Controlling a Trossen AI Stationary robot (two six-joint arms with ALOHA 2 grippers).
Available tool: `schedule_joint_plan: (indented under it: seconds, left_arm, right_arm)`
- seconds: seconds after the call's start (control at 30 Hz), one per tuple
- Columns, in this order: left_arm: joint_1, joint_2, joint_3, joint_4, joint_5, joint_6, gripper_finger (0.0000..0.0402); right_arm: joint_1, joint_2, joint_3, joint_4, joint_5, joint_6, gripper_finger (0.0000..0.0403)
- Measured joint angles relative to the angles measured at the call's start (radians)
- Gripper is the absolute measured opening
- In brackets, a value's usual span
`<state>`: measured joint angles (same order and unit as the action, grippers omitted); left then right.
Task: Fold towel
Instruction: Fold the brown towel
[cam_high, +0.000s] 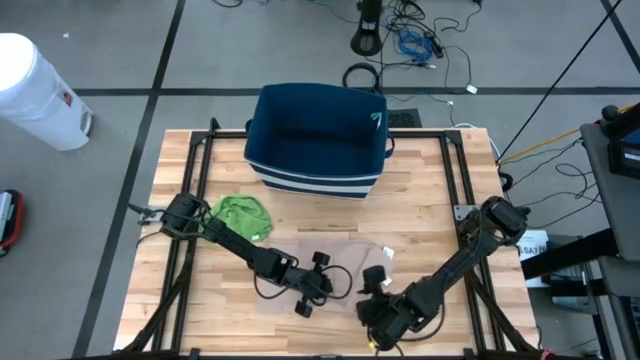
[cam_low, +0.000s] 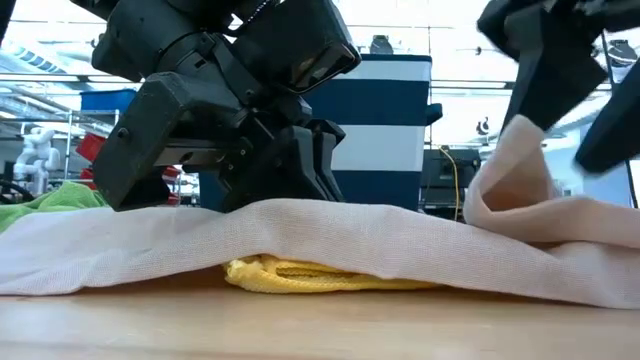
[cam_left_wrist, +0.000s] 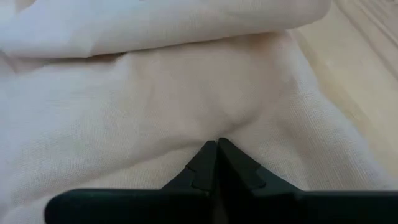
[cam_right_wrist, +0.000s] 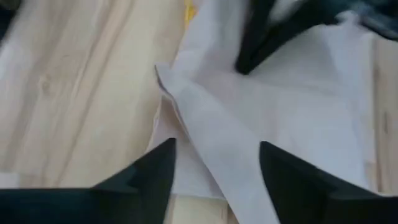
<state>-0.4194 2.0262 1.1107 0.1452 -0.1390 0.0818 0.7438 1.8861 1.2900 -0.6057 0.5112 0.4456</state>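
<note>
A pale wooden counter (cam_high: 420, 190) on a workshop floor strewn with cables, and all the action sits at its near edge. Nearest the front, the right claw (cam_high: 375, 300) hangs just over the cream towel (cam_high: 340, 262), fingers spread with a raised corner of cloth standing between them but not pinched. Just beside it, the left claw (cam_high: 312, 290) is down on the towel with its fingertips pressed together; the left wrist view shows the closed tips against the fabric, pinning or nipping a crease — which of the two is hard to tell. Low down, a yellow cloth (cam_low: 300, 272) peeks out from beneath the towel. Farther back lies a green cloth (cam_high: 243, 214), and beyond that a navy bin (cam_high: 318, 140). This looks like mid-fold: one corner lifted over, loosely humped. Next call, I'd say: the right claw needs a fresh bite on an edge, then a smooth carry across while the left anchors.
</note>
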Motion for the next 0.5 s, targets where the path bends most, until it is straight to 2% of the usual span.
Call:
schedule_joint_plan:
  seconds: [0.07, 0.17, 0.27, 0.5]
  left_arm:
    - [0.000, 0.000, 0.000, 0.000, 0.000, 0.000, 0.0024]
    - [0.000, 0.000, 0.000, -0.001, 0.000, 0.000, 0.0024]
    - [0.000, 0.000, 0.000, -0.001, 0.000, 0.000, 0.0024]
    - [0.000, 0.000, 0.000, -0.001, 0.000, 0.001, 0.0024]
  right_arm:
    - [0.026, -0.019, 0.008, -0.047, 0.041, 0.070, 0.0242]
    - [0.065, -0.026, 0.016, -0.200, 0.069, 0.204, 0.0249]
    - [0.095, -0.017, 0.006, -0.322, 0.063, 0.331, 0.0236]
    - [0.100, -0.014, -0.135, -0.290, 0.045, 0.432, 0.0195]
